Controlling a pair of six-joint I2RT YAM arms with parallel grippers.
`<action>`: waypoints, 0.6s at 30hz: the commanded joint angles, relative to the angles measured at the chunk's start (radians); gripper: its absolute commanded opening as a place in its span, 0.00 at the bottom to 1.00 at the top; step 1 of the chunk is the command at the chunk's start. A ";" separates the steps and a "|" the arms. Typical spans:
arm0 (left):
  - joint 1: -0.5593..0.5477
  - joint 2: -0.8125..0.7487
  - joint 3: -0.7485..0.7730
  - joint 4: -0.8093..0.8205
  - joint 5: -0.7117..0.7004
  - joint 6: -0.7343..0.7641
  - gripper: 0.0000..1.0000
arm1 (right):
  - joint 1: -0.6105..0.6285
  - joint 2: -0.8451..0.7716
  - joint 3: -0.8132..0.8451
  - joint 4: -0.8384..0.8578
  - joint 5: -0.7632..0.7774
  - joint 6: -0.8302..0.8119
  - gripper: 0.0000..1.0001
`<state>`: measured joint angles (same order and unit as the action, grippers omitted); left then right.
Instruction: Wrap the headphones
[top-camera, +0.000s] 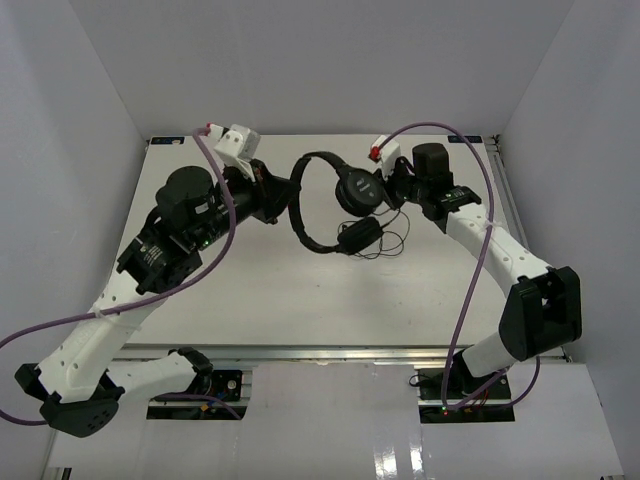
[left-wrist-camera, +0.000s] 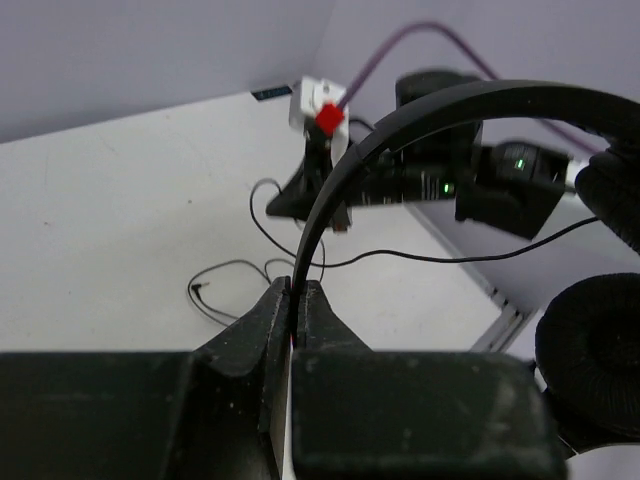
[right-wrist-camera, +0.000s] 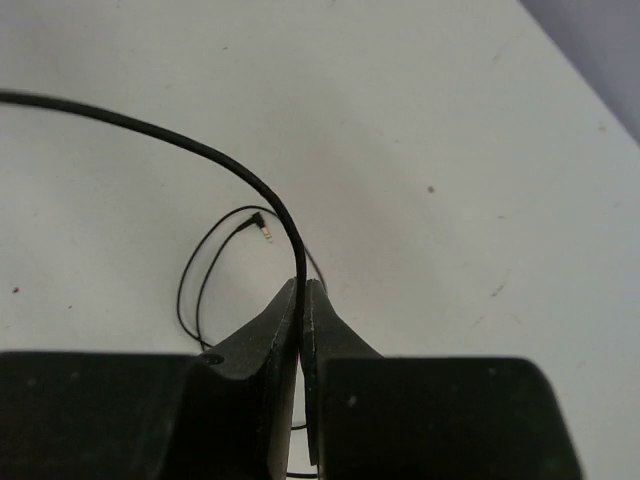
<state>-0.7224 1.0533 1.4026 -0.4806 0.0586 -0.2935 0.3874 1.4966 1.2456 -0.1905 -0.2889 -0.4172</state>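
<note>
We see the left gripper (left-wrist-camera: 296, 292) shut tight on the one headphones (left-wrist-camera: 480, 93), the right gripper (right-wrist-camera: 301, 292) on its one cord (right-wrist-camera: 220, 160)

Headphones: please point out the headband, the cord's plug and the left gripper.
headband (left-wrist-camera: 470, 98), left wrist view, top of the arc.
plug (right-wrist-camera: 263, 229), right wrist view, its metal tip.
left gripper (left-wrist-camera: 298, 292), left wrist view, between its fingertips.

Cut off by right edge of left wrist view: both earcups (left-wrist-camera: 592, 345). Hidden between pressed fingers (left-wrist-camera: 262, 330) of left gripper (left-wrist-camera: 297, 292): lower stretch of headband (left-wrist-camera: 335, 190). Leaving right wrist view at upper left edge: cord (right-wrist-camera: 215, 158). Too thin to trace in top view: cord loops.
</note>
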 joint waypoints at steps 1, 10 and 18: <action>-0.002 -0.021 0.056 0.128 -0.221 -0.177 0.00 | 0.001 -0.061 -0.091 0.090 -0.166 0.110 0.08; -0.002 -0.037 0.007 0.357 -0.684 -0.389 0.00 | 0.007 -0.203 -0.260 0.221 -0.340 0.268 0.08; 0.002 0.075 0.009 0.509 -0.850 -0.352 0.00 | 0.111 -0.312 -0.214 0.058 -0.252 0.117 0.08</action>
<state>-0.7219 1.0573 1.3786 -0.1013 -0.6744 -0.6407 0.4478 1.2312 0.9703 -0.0586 -0.5714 -0.2083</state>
